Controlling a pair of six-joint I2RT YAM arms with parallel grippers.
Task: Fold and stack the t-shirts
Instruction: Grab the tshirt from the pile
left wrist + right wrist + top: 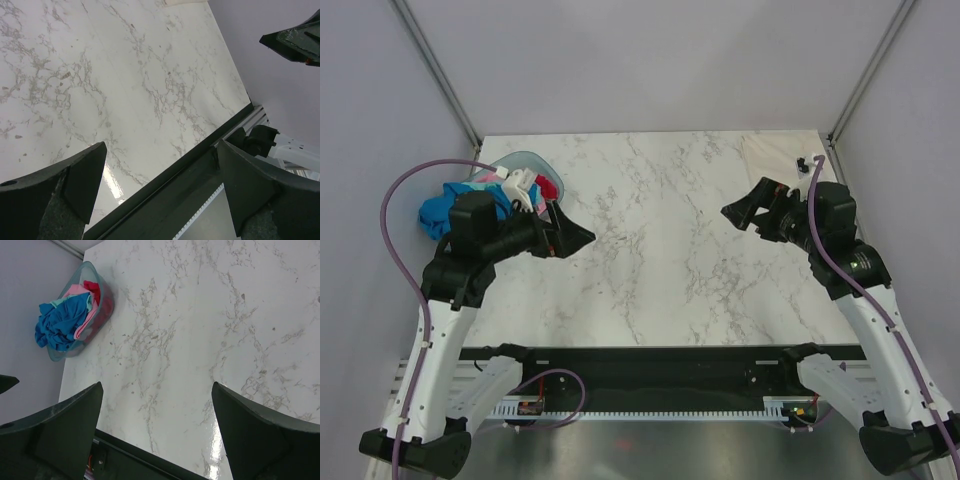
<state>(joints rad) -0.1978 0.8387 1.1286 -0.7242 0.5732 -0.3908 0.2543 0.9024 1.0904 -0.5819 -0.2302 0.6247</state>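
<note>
**Surroundings.** White, grey-veined marble-look table top [660, 270]. Pale blue-grey oval plastic basket [106, 305] at its far left corner, taken as the landmark. In the top view the left arm's black wrist stands in front of the basket and hides part of it. A purple cable [410, 175] arcs just left of the basket. A cream cloth lies at the corner opposite the basket, well apart.

**Grippers.** Left gripper [161, 145] hangs just right of the basket, jaws spread wide, nothing between them. Right gripper [157, 385] hangs far across the table from the basket, jaws likewise wide and holding nothing.

**T-shirts.** All crumpled in the basket, unfolded:
- bright blue t-shirt [62, 322] on top, spilling over the rim
- pink t-shirt [75, 290] beneath it
- red t-shirt [94, 288] against the basket's wall
- mint green t-shirt [59, 302], only a thin strip showing
</note>
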